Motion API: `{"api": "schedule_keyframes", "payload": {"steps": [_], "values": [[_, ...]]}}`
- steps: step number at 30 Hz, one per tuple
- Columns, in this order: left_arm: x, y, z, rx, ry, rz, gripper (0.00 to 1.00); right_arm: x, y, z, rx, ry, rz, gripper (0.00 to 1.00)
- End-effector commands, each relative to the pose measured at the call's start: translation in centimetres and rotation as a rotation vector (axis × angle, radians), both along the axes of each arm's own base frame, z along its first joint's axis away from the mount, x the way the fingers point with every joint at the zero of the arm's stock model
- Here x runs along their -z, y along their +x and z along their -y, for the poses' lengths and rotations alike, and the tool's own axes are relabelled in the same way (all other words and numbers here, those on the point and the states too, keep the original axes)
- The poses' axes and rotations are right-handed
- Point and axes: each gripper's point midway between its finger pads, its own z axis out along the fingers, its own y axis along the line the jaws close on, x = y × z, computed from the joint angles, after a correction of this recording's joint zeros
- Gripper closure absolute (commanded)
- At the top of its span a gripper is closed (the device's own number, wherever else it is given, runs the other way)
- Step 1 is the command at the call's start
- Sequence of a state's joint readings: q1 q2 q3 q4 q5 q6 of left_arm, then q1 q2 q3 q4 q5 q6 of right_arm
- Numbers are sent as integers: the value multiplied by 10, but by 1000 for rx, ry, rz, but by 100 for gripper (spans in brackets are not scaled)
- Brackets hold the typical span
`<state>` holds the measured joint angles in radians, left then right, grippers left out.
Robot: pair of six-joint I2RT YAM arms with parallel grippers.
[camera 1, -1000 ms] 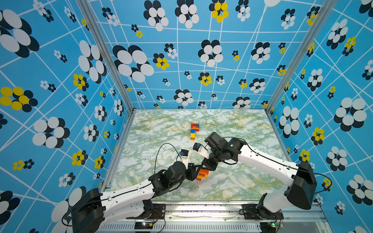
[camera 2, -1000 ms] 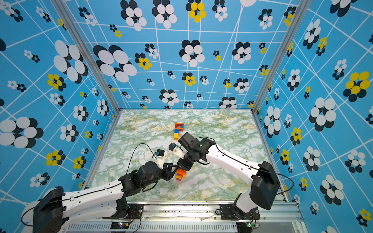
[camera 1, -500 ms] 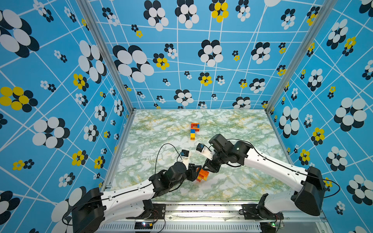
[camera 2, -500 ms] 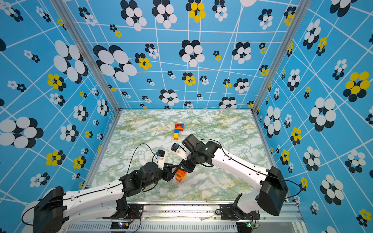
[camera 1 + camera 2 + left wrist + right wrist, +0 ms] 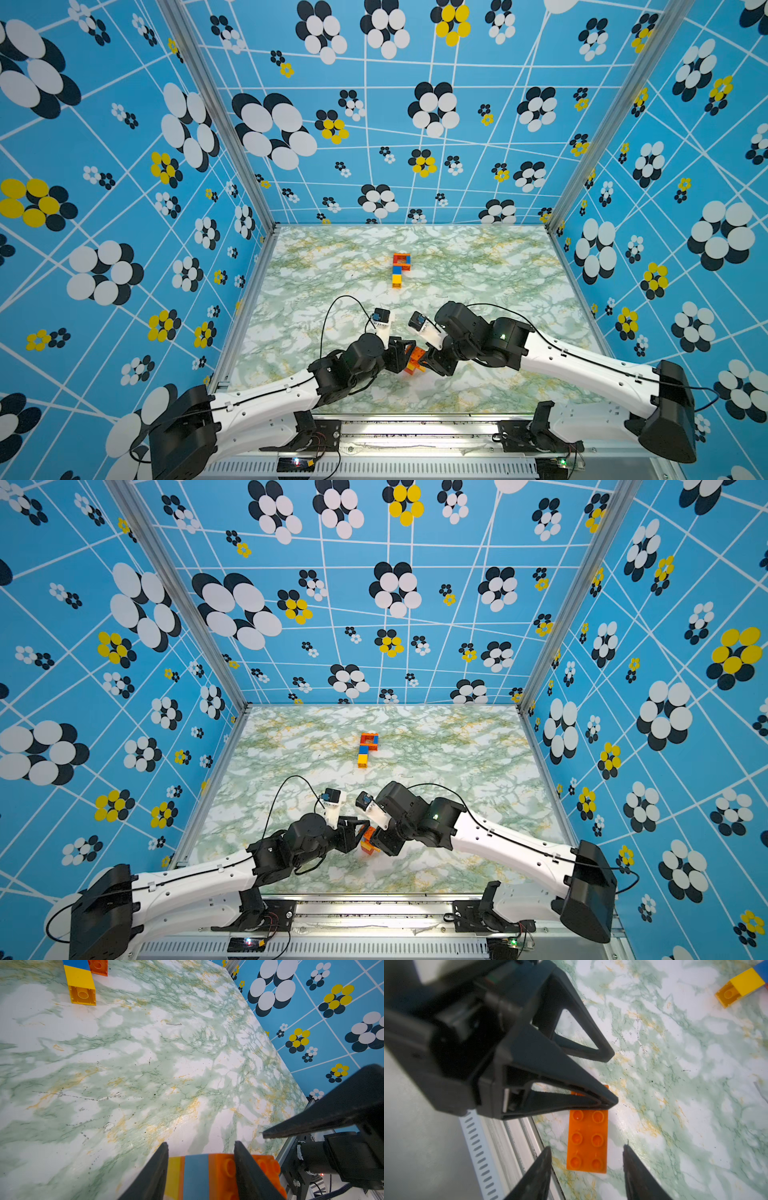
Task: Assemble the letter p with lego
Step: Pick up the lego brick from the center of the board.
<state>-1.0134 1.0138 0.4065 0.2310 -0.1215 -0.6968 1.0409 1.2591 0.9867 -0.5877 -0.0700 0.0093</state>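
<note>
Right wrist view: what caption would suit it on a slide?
Seen from its wrist, the open right gripper straddles an orange lego brick that the left gripper clamps at the other end.

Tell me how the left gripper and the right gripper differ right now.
The left gripper is shut on the lego stack; the right gripper is open. The left gripper's jaws press the stack's sides; the right gripper's jaws flank its orange brick with gaps on both sides. Shared: black tapered jaws, both at the same lego.
</note>
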Motion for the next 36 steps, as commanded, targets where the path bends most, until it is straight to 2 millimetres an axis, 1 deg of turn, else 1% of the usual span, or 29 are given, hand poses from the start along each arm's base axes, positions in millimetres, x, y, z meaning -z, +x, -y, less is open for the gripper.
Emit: {"api": "schedule_keyframes", "payload": {"steps": [1,3,8,16,22,25,28,30,32,36], "values": [[67,-17,-31,-9,225,-118,48,2,8,4,74,-7,50,45],[67,-17,-31,-11,224,-118,48,5,9,4,80,-13,52,46],[67,-17,-31,-12,222,-118,48,8,8,-3,78,0,36,50],[65,-17,-34,-21,216,-114,48,19,0,-7,59,-10,-1,59],[64,-16,-35,-26,211,-112,47,20,-3,-9,51,-8,-8,65],[63,-16,-34,-25,208,-111,47,22,-3,-9,53,-12,-10,65],[63,-16,-34,-24,209,-111,47,22,-3,-9,51,-18,-12,63],[63,-16,-34,-25,209,-112,47,23,-5,-8,47,-24,-12,59],[63,-16,-34,-28,210,-111,47,22,-7,-8,43,-25,-9,56],[63,-16,-34,-29,209,-115,47,19,-8,-7,42,-16,1,56]]}}
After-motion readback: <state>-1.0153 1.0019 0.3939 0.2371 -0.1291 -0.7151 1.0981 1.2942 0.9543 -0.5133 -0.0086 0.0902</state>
